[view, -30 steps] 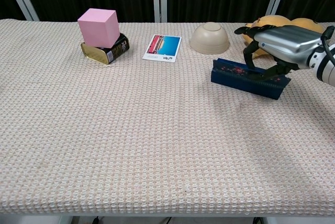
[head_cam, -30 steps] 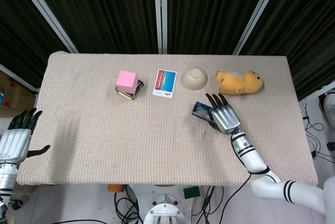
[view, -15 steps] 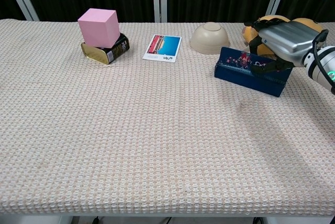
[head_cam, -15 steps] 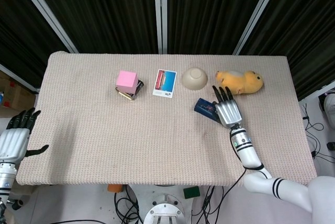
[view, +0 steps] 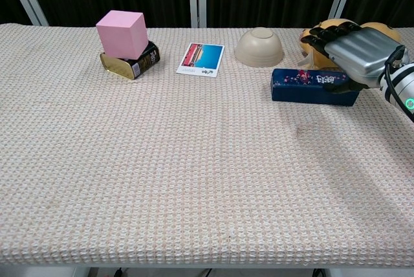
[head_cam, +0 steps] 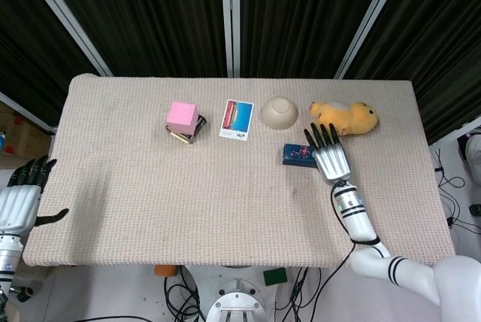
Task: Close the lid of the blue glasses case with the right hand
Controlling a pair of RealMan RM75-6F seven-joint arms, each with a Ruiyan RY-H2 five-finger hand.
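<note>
Chest view: the blue glasses case lies flat, lid seemingly down, because the right hand is spread over its three o'clock end, nothing gripped. Left hand is parked open off the table's edge at eight o'clock, being unneeded.

Coarse woven cloth table; glossy, seemingly metal-shelled right hand.

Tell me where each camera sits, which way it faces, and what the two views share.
Head view: high above the near edge, looking steeply down on the whole table; shows the left hand off the table's near-left corner and the right hand and forearm over the blue glasses case.
Chest view: low at the near edge, looking across the table toward the dark curtain; only the right hand shows, at the frame's right.
Shared: right hand, blue glasses case, pink cube, card, bowl, orange plush toy.
</note>
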